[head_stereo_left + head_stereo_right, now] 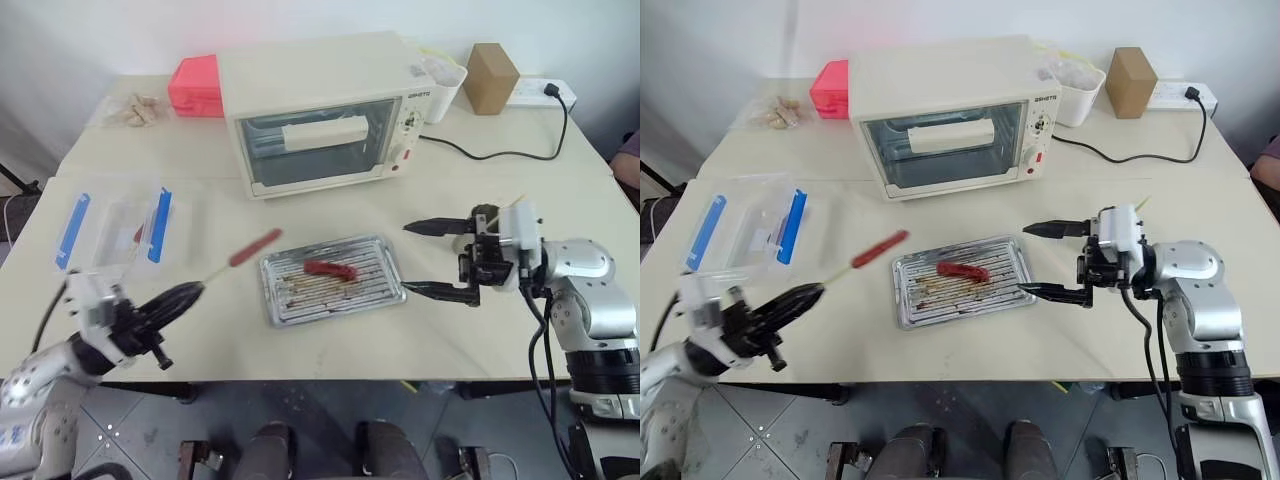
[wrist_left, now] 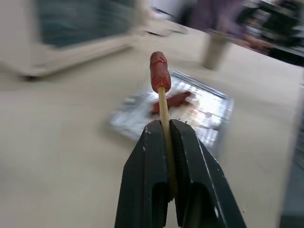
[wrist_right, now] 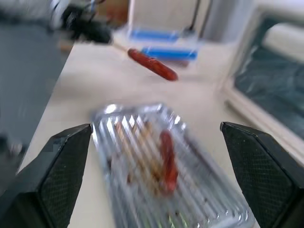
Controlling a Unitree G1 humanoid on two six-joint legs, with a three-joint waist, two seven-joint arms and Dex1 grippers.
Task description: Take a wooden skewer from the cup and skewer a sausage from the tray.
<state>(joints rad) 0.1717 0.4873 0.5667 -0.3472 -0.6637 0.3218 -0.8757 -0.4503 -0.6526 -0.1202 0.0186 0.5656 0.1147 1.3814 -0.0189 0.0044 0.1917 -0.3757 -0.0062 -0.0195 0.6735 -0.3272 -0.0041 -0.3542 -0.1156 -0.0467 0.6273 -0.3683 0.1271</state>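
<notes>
My left gripper [image 1: 196,291] hangs over the table's front left and is shut on the wooden skewer [image 1: 216,269]. A red sausage [image 1: 255,247] is threaded on the skewer's far end, in the air left of the tray [image 1: 383,252]. In the left wrist view the skewer [image 2: 164,111] runs up between the closed fingers to that sausage [image 2: 159,71]. A second sausage [image 1: 330,269] lies in the tray. At the tray's right edge my right gripper [image 1: 410,259] is open and holds nothing, pointing left. The grey cup [image 2: 215,50] stands to the right of the tray.
A white toaster oven [image 1: 320,115] stands behind the tray, with a pink box [image 1: 195,86] to its left. A clear box with blue clips [image 1: 115,228] lies at the left. A white tub [image 1: 446,85], a cardboard box [image 1: 492,76] and a power cable [image 1: 500,155] are at the back right.
</notes>
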